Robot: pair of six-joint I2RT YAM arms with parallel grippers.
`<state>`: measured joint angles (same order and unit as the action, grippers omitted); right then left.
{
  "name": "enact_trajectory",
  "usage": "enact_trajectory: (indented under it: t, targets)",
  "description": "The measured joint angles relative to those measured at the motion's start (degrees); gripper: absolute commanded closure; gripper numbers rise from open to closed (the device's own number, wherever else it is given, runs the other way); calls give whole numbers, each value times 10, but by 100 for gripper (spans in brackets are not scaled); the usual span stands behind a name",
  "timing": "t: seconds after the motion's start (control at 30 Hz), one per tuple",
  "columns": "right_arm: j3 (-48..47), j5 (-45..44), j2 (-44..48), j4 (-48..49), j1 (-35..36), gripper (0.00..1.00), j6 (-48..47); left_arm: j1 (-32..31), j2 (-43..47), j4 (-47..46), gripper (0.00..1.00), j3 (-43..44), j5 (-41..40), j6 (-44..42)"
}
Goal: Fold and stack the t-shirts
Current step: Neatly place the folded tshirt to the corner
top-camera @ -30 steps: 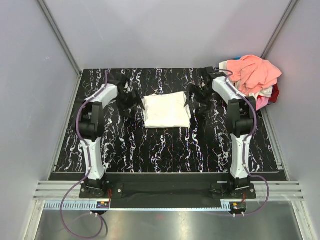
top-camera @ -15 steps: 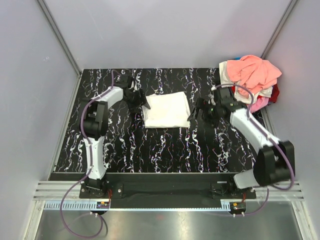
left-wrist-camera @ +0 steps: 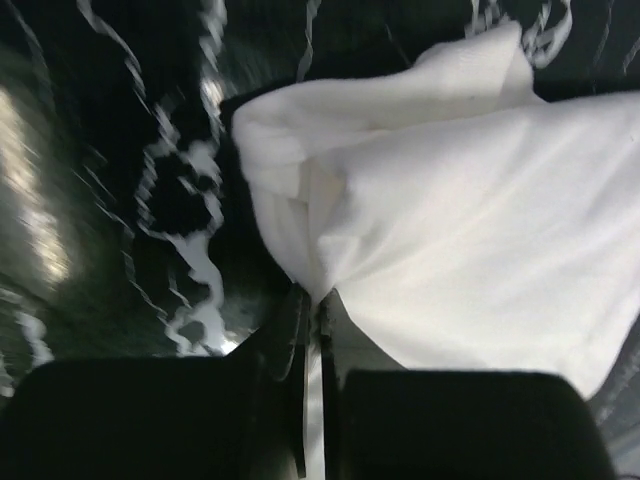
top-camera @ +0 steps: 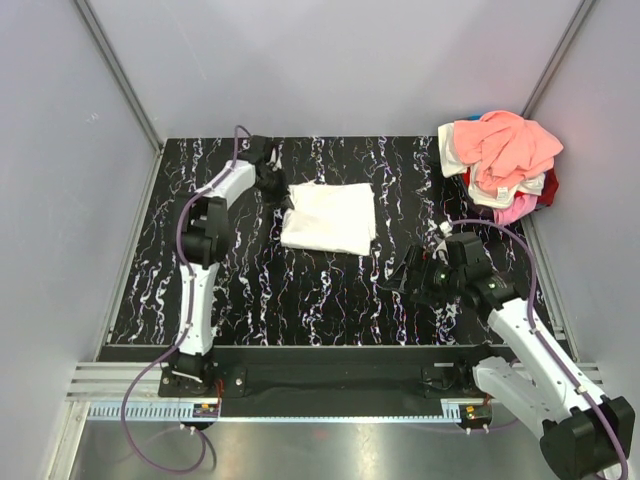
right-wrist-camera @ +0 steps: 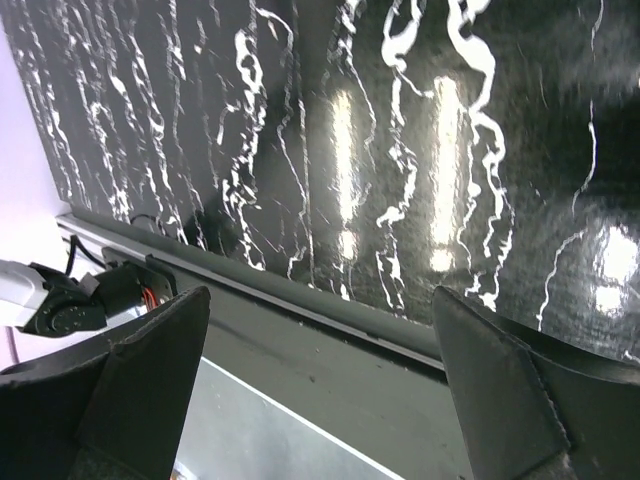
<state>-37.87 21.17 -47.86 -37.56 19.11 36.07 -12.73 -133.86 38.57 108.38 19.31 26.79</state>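
A folded white t-shirt point(top-camera: 328, 218) lies on the black marbled table point(top-camera: 300, 300), back of centre. My left gripper point(top-camera: 284, 200) is at the shirt's left edge, shut on a pinch of its cloth. The left wrist view shows the jaws point(left-wrist-camera: 312, 300) closed with white t-shirt point(left-wrist-camera: 470, 240) fabric bunched between them. My right gripper point(top-camera: 400, 283) hangs open over the near right of the table, far from the shirt, and its wrist view shows the wide-apart gripper point(right-wrist-camera: 320, 295) holding nothing. More t-shirts sit heaped at the back right: salmon-peach point(top-camera: 510, 145), cream point(top-camera: 500, 190), pink point(top-camera: 520, 208).
The heap rests at the table's back right corner against the grey wall, with a bit of red cloth point(top-camera: 549, 188) at its side. The right wrist view looks down on the table's near edge point(right-wrist-camera: 330, 320) and the metal rail below it.
The left gripper has gone from open to shut on the white shirt's left edge, and the shirt has shifted slightly left. The right arm has swung back from the shirt to the near right.
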Motion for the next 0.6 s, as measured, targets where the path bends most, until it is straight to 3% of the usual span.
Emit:
enact_trajectory:
  t: [0.23, 0.3, 0.43, 0.47, 0.5, 0.6]
  targets:
    - [8, 26, 33, -23, 0, 0, 14, 62, -116, 134, 100, 279, -119, -83]
    - [5, 34, 54, -40, 0, 0, 13, 91, -124, 137, 86, 320, -166, -114]
    - [-9, 45, 80, -75, 0, 0, 12, 143, -113, 107, 72, 326, -301, -187]
    - [-12, 51, 83, -78, 0, 0, 12, 153, -110, 100, 65, 326, -329, -197]
    - [-13, 56, 85, -80, 0, 0, 13, 160, -109, 94, 29, 326, -349, -205]
    - [-14, 71, 92, -82, 0, 0, 16, 173, -101, 62, 5, 326, -427, -234]
